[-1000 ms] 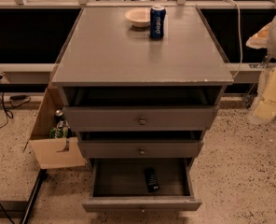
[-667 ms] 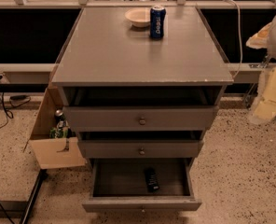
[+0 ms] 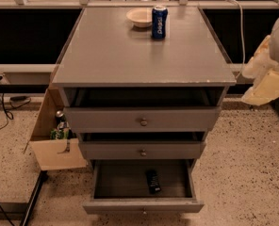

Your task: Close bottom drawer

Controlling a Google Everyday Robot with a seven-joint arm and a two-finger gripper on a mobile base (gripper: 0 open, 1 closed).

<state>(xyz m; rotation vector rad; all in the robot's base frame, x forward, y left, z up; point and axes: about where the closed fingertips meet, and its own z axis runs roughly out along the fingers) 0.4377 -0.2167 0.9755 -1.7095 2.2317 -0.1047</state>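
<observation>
- Plainly, the bottom drawer (image 3: 143,205) stands pulled well out of the grey cabinet (image 3: 144,55), low and to the left of the jaws and well apart from them.
- Only a pale, blurred part of the robot, taken to be the gripper (image 3: 270,76), shows at the right edge, level with the counter top. I cannot tell whether the jaws are apart or together, and nothing is seen held.
- A small black object (image 3: 152,181) lies flat on the drawer floor, below and left of the jaws. It sits lower than the drawer walls, so it should not snag on the way in.
- The middle drawer (image 3: 142,150) and top drawer (image 3: 142,120) sit above the bottom one, each nearer the jaws and only slightly proud.
- A blue can (image 3: 159,21) and a bowl (image 3: 139,17) stand on the counter, up and left of the jaws, clear of the work.
- Handling, as I judge it: the drawer is stiff painted wood, nearly empty and so fairly light, and should slide on a straight push.
- No grasp is needed. Press flat on the middle of the slim front panel, near its knob, so that it does not skew and bind.
</observation>
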